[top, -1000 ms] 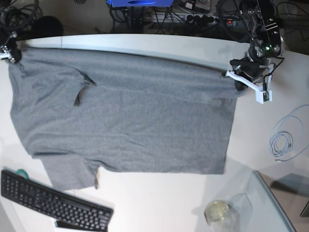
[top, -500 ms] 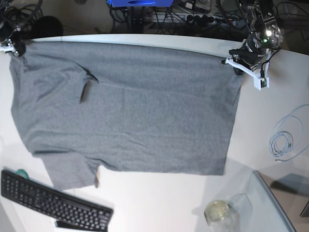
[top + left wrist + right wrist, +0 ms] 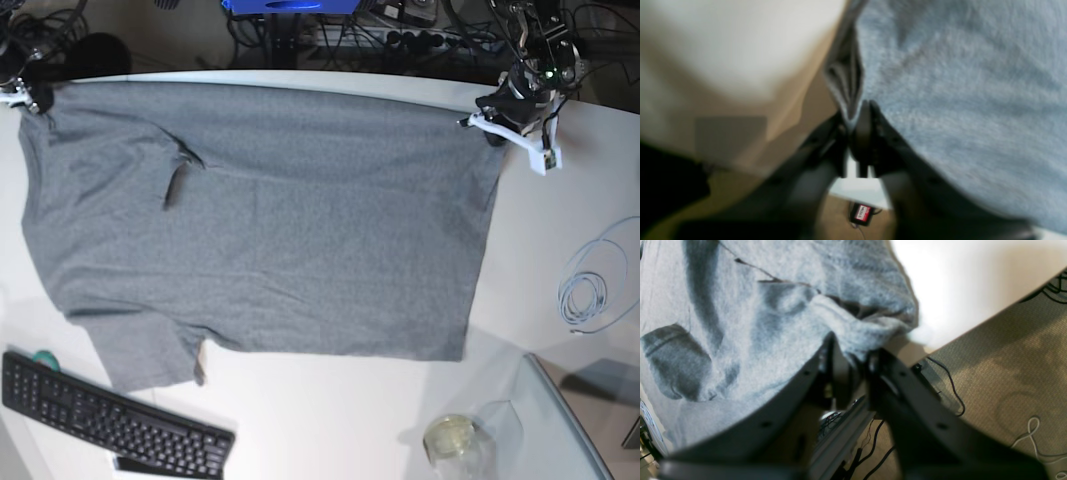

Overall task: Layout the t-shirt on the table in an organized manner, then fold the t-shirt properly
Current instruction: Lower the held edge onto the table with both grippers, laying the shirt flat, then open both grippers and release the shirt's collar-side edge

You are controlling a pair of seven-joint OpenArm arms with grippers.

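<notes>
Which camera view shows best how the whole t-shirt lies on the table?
The base view: the entire t-shirt appears spread over the table. The left wrist view shows only the fabric edge pinched by the left gripper and part of the shirt beyond it; the right wrist view shows only bunched cloth at the right gripper and part of the shirt beyond it.

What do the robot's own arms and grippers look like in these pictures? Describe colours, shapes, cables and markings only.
The left gripper has matte black, wedge-shaped plastic fingers narrowing to the tips. The right gripper is the same black style, with small round screw holes along each finger. In the base view, the dark left arm carries black cables, a lit green indicator and a white bracket at the wrist.
</notes>
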